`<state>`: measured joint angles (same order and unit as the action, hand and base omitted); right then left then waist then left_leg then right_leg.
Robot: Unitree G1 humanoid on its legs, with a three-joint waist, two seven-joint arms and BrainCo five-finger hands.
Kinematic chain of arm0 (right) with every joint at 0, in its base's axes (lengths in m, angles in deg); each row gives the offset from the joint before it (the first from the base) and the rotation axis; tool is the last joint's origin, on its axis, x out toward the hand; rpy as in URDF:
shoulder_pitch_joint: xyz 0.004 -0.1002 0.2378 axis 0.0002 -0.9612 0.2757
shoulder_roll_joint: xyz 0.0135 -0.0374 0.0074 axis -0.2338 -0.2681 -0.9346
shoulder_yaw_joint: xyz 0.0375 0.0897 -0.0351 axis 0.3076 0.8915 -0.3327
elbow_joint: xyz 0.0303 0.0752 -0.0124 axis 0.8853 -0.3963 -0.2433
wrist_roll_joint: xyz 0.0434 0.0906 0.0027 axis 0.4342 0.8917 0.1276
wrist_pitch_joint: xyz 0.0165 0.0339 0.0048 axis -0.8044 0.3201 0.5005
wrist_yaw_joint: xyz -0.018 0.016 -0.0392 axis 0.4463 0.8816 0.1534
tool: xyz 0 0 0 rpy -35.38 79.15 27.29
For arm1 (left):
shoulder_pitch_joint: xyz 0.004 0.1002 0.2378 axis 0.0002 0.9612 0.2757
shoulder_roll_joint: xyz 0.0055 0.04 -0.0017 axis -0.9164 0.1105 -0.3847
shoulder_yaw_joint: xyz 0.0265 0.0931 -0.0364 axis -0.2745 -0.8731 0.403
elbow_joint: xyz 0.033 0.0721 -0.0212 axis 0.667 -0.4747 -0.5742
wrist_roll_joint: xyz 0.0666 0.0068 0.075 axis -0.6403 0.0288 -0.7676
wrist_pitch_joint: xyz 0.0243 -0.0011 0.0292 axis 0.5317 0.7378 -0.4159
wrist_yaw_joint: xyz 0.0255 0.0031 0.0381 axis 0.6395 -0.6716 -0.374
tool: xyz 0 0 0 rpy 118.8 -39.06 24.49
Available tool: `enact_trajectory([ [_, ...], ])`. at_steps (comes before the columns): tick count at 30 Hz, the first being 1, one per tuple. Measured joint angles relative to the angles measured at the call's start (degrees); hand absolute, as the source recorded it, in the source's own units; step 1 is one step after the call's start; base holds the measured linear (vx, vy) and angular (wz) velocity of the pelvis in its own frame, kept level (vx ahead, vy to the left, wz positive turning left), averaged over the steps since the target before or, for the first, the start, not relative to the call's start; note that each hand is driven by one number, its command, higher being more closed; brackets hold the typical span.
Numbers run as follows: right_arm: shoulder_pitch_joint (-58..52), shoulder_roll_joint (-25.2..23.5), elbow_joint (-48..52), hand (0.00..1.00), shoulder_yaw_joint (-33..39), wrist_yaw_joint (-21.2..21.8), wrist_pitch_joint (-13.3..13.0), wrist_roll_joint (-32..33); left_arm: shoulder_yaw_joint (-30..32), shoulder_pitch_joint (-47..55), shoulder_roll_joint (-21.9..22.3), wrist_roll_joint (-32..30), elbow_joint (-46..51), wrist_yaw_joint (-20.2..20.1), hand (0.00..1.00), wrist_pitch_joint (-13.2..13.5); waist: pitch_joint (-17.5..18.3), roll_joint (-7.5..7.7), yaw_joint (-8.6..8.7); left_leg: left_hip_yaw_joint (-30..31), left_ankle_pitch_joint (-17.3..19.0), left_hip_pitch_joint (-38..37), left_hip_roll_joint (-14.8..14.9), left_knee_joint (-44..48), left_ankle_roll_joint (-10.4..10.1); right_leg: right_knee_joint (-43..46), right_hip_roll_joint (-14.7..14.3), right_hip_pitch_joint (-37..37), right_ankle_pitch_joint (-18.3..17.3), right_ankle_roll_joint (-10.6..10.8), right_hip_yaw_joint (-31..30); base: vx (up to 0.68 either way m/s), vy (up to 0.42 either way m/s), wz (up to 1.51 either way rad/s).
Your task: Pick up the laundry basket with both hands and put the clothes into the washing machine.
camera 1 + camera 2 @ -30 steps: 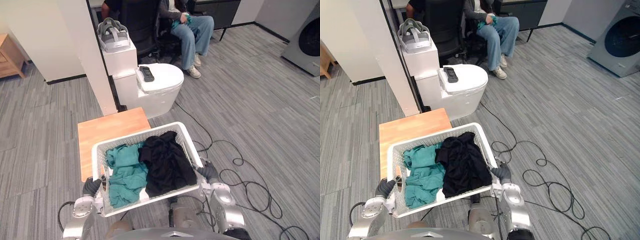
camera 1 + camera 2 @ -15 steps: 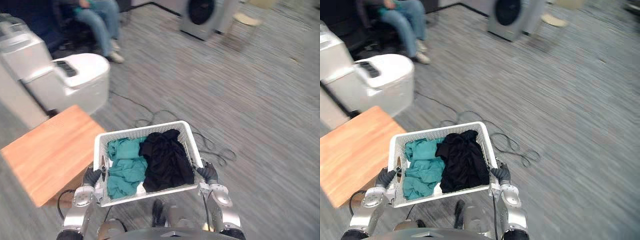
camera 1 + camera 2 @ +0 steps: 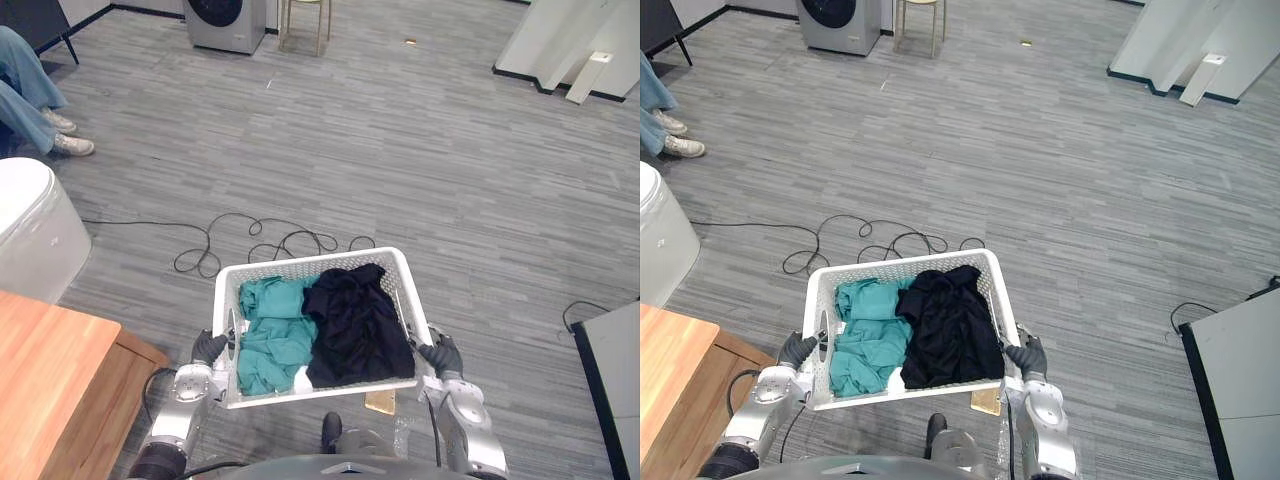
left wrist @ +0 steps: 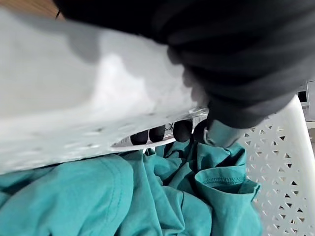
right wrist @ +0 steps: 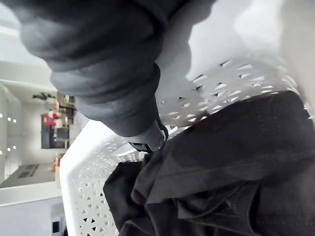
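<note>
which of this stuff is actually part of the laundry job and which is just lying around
Part of the job: laundry basket; teal clothes and black clothes in it; left hand and right hand gripping its sides; washing machine across the floor.
Just lying about: wooden table; stool beside the machine; a person's legs.

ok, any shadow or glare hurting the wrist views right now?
Left wrist view: the left hand casts a shadow on the laundry basket rim; teal clothes evenly lit. Right wrist view: right hand looms dark, black clothes show folds, basket wall bright beside it. No hard glare in either.
</note>
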<state>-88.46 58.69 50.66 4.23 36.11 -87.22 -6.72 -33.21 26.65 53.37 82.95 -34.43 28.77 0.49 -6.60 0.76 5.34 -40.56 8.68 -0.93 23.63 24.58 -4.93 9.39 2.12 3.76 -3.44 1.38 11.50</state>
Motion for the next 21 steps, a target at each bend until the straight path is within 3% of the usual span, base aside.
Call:
enact_trajectory([
  [1, -0.77, -0.39, 0.01, 1.00, -0.30, 0.02, -0.02, -0.01, 0.09, 0.58, -0.04, 0.01, -0.53, 0.00, 1.00, 0.02, -0.55, -0.89, -0.79, 0.22, 0.02, 0.34, 3.06, 6.88, 1.89, 2.29, -0.56, -0.08, -2.27, -0.71, -1.54, -0.08, -0.043, -0.56],
  [2, -1.29, -0.30, 0.05, 1.00, -0.65, 0.03, -0.09, -0.01, 0.21, 1.27, -0.04, 0.04, -0.54, 0.00, 1.00, 0.02, -0.82, -1.33, -1.16, 1.84, -0.51, 1.47, 5.12, 12.71, 6.25, 4.15, -1.06, -0.22, -3.46, -1.11, -2.51, -0.10, -0.074, -0.76],
  [3, -1.95, -0.25, 0.09, 1.00, -0.83, 0.02, -0.02, -0.03, 0.30, 2.39, 0.21, 0.06, -0.33, 0.00, 1.00, 0.03, -1.30, -2.19, -1.67, 5.83, -3.29, 3.06, 6.23, 18.45, 11.03, 5.89, -1.66, -0.31, -4.42, -1.87, -4.36, -0.09, -0.090, -0.70],
  [4, -2.08, -0.28, 0.29, 1.00, -1.34, -0.03, 0.15, -0.05, 0.99, 3.94, 0.77, 0.08, 0.36, 0.00, 1.00, 0.12, -1.72, -3.13, -1.71, 11.87, -6.26, 5.63, 5.75, 22.45, 12.38, 6.02, -2.16, -0.82, -4.63, -2.44, -5.92, -0.04, -0.029, -0.89],
  [5, -2.28, 0.94, 0.81, 1.00, -2.05, -0.06, 0.41, -0.18, 1.96, 5.92, 1.77, 0.13, 0.77, 0.00, 1.00, 0.25, -1.76, -3.84, -2.11, 21.26, -2.56, 9.21, 0.70, 23.86, 6.34, 6.11, -1.80, -0.41, -4.78, -2.74, -8.39, 0.00, 0.071, -0.79],
  [6, -2.23, 1.60, 0.97, 1.00, -2.42, 0.01, 0.46, -0.28, 2.38, 6.50, 2.61, 0.18, 1.00, -0.04, 1.00, 0.25, -1.77, -4.23, -2.47, 25.36, -0.39, 10.21, -3.20, 22.49, 4.36, 6.15, -1.12, 0.24, -4.82, -2.87, -9.83, 0.00, 0.159, -0.87],
  [7, -2.22, 2.63, 1.15, 1.00, -2.63, 0.10, 0.51, -0.29, 2.70, 7.39, 3.50, 0.19, 1.58, -0.04, 1.00, 0.27, -1.64, -4.51, -3.01, 29.65, 2.20, 10.96, -8.73, 17.66, 3.57, 5.49, -0.28, 0.95, -4.78, -2.95, -11.51, -0.01, 0.182, -0.79],
  [8, -2.19, 3.62, 1.36, 1.00, -3.33, 0.40, 0.45, -0.28, 3.04, 8.07, 3.89, 0.19, 2.00, -0.04, 1.00, 0.33, -1.59, -5.26, -3.42, 31.50, 4.17, 11.97, -12.50, 8.90, 4.42, 2.58, -0.27, 0.93, -4.64, -3.16, -13.03, 0.03, 0.148, -0.83],
  [9, -2.08, 3.99, 2.03, 1.00, -3.99, 0.64, 0.41, -0.28, 3.44, 8.25, 4.12, 0.22, 2.20, -0.12, 1.00, 0.64, -1.26, -7.05, -4.19, 31.55, 4.65, 12.27, -12.76, -3.35, 4.14, 4.89, -2.54, 2.38, -5.45, -1.91, -13.08, 0.05, 0.124, -0.69],
  [10, -1.76, 3.94, 2.18, 1.00, -4.42, 0.63, 0.39, -0.27, 3.72, 8.99, 3.83, 0.31, 2.48, -0.18, 1.00, 1.19, -1.59, -7.50, -4.97, 32.73, 1.22, 12.16, -12.24, -5.56, 1.68, 12.90, -3.63, 4.55, -7.18, -1.77, -13.40, 0.11, 0.052, -0.54],
  [11, -1.59, 0.88, 1.71, 1.00, -5.81, 0.46, 0.47, -0.29, 5.25, 9.86, 1.62, 0.73, 3.82, -0.23, 1.00, 2.02, -2.38, -2.55, -5.15, 32.48, -0.66, 12.00, -14.77, -3.20, -0.58, 16.57, -1.13, 3.59, -12.85, -1.36, -15.46, 0.11, 0.016, -0.11],
  [12, -0.21, 0.79, 1.19, 1.00, -5.06, 0.17, 0.38, -0.30, 6.71, 8.85, 2.65, 0.85, 3.60, -0.20, 1.00, 2.59, -3.56, -2.15, -4.59, 36.28, 1.51, 15.36, -14.32, 3.40, -2.12, 15.77, -1.77, 2.36, -14.30, -1.66, -14.54, 0.10, 0.018, 0.07],
  [14, 2.06, 2.80, 1.34, 1.00, -4.94, 0.18, 0.25, -0.82, 6.61, 8.92, 4.06, 0.87, 4.28, -0.19, 1.00, 2.64, -2.15, -4.23, -5.49, 38.23, 1.90, 17.84, -14.66, 3.36, -2.07, 12.86, -2.16, 3.00, -14.24, -1.69, -16.77, 0.08, 0.176, -0.49],
  [15, 4.00, 4.60, 1.33, 1.00, -6.34, 0.66, 0.17, -0.94, 7.19, 9.60, 4.81, 1.63, 4.21, -0.16, 1.00, 2.74, -1.65, -4.95, -6.31, 36.49, 1.32, 17.93, -14.90, 2.40, -0.51, 11.97, -1.79, 3.49, -14.04, -0.56, -19.49, 0.16, 0.281, -1.04],
  [16, 4.67, 4.67, 1.33, 1.00, -6.56, 0.78, 0.17, -1.07, 7.65, 9.74, 5.12, 1.87, 4.20, -0.13, 1.00, 2.74, -1.43, -4.80, -6.78, 35.48, 1.62, 17.95, -15.64, 2.31, 0.85, 11.78, -0.99, 3.55, -14.04, 0.34, -20.61, 0.24, 0.339, -0.76],
  [18, 3.74, 4.20, 1.17, 1.00, -6.26, 0.74, 0.09, -1.38, 8.03, 9.62, 5.40, 1.90, 4.43, -0.03, 1.00, 2.74, -0.23, -2.80, -6.06, 32.42, 4.03, 17.44, -20.77, 2.69, 4.08, 13.84, 4.99, 4.74, -15.35, 4.38, -22.21, 0.33, 0.397, -0.10],
  [19, 3.11, 3.58, 0.85, 1.00, -6.07, 0.74, 0.27, -1.40, 8.00, 10.05, 5.34, 1.89, 4.37, 0.21, 1.00, 2.73, 0.07, -1.95, -5.69, 30.83, 5.18, 15.84, -23.97, 2.44, 5.71, 20.08, 7.43, 5.56, -16.14, 5.53, -23.73, 0.25, 0.277, 0.09],
  [20, 2.98, 3.30, 0.50, 1.00, -6.09, 0.75, 0.40, -1.45, 8.01, 10.42, 5.38, 1.89, 4.28, 0.36, 1.00, 2.68, 0.17, -1.78, -5.60, 30.28, 5.81, 14.88, -25.38, 2.46, 6.58, 25.65, 8.33, 6.74, -16.51, 6.24, -24.21, 0.38, 0.264, -0.08],
  [21, 2.99, 2.97, -0.44, 1.00, -6.10, 0.78, 0.46, -2.20, 8.00, 11.08, 5.33, 1.89, 4.29, 0.65, 1.00, 2.57, -0.03, -1.55, -5.55, 29.12, 7.13, 12.33, -27.73, 2.28, 8.49, 36.15, 9.35, 9.71, -14.53, 5.49, -25.02, 0.40, 0.252, -0.02],
])
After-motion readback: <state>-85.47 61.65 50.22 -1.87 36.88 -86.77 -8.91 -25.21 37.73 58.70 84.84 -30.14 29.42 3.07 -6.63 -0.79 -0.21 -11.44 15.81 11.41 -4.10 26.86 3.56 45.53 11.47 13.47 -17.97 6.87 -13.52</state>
